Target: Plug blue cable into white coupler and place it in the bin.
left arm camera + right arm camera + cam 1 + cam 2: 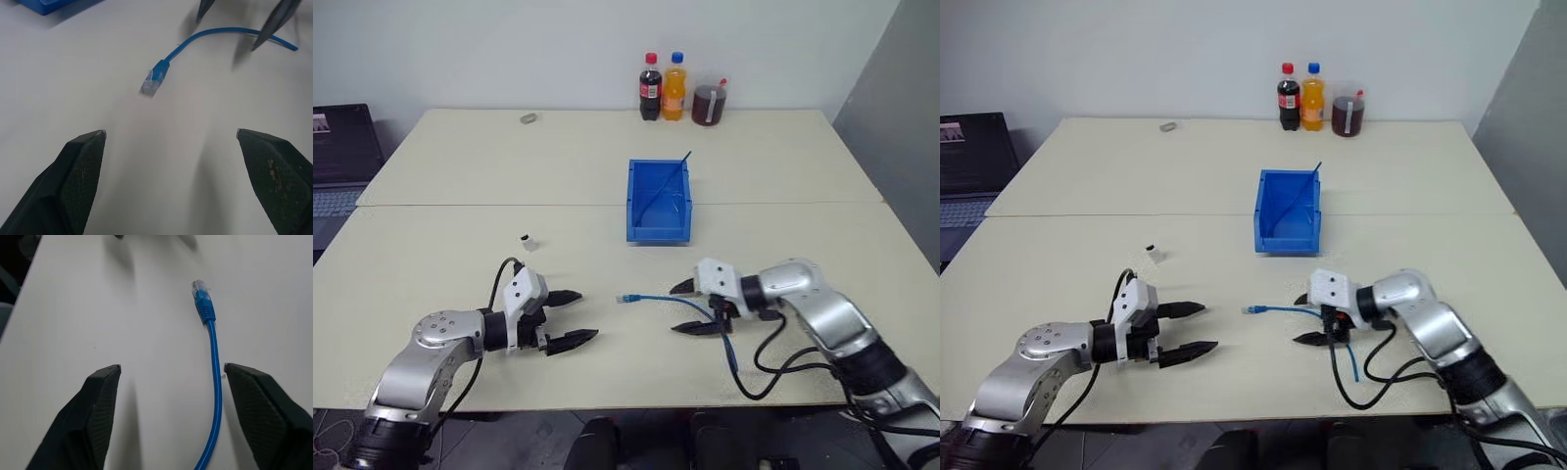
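While both end effectors gape, the blue cable [658, 298] lies on the cream table [460, 176].

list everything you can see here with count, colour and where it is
blue cable: 1, light blue, on the table between the grippers, running between the right gripper's fingers
white coupler: 1, white, on the table beyond the left gripper
bin: 1, bright blue, table centre, thin dark rod inside
bottles: 2, dark cola and orange, far edge
jar: 1, dark liquid, beside bottles
small grey object: 1, far left
laptop: 1, dark, left of the table
table: cream
left gripper: open
right gripper: open
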